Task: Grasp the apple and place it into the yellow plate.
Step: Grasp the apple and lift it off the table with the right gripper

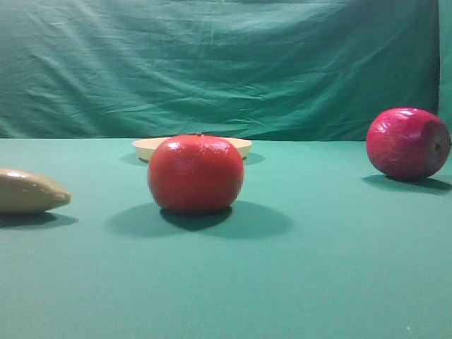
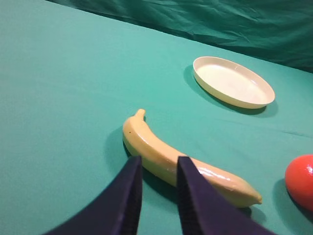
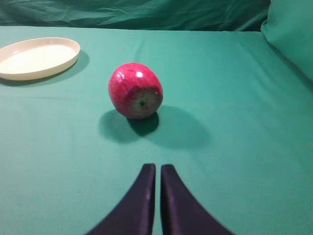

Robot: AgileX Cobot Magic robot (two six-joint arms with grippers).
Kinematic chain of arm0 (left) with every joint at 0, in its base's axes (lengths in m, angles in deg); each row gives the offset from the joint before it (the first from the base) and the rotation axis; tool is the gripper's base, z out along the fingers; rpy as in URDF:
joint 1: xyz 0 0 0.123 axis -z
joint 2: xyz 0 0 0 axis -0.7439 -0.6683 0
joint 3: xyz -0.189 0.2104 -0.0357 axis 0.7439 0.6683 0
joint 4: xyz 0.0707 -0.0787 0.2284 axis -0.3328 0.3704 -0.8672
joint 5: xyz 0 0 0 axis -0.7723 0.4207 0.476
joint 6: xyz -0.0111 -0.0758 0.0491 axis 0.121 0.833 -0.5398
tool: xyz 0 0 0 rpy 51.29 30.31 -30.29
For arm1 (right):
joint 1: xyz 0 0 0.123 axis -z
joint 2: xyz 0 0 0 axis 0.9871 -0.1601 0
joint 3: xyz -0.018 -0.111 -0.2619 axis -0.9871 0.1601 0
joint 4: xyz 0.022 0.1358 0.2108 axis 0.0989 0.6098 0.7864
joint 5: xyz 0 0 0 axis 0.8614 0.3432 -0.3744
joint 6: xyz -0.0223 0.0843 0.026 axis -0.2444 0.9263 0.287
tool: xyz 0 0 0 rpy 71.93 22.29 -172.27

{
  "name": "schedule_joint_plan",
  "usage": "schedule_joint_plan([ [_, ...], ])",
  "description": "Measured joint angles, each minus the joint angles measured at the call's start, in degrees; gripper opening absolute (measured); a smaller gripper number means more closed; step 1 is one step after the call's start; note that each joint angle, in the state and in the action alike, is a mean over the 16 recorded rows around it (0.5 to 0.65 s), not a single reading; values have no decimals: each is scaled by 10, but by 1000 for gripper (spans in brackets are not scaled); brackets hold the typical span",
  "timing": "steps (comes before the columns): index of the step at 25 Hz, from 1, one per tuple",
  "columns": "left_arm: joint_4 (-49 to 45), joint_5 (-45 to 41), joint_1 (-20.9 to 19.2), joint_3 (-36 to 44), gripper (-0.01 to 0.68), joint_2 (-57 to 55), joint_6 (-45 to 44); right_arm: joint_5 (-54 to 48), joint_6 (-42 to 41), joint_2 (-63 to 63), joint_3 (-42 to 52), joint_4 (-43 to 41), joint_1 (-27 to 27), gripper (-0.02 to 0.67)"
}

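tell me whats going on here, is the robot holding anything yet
Nothing is held yet. The apple lies on its side on the green table, apart from the yellow plate, which holds nothing. The right end effector points at the apple from short of it, fingers nearly together. The left end effector sits just above a banana, slightly open and gripping nothing. An orange-red round fruit stands in front of the plate.

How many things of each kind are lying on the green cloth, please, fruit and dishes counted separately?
Apple: 1
Orange-red round fruit: 1
Banana: 1
Yellow plate: 1
Fruit subtotal: 3
Dishes subtotal: 1
Total: 4
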Motion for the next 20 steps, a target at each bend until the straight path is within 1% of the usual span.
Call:
schedule_joint_plan([
  [20, 0, 0, 0, 0, 157, 0, 0, 0, 0, 0, 0, 0, 0, 0],
])
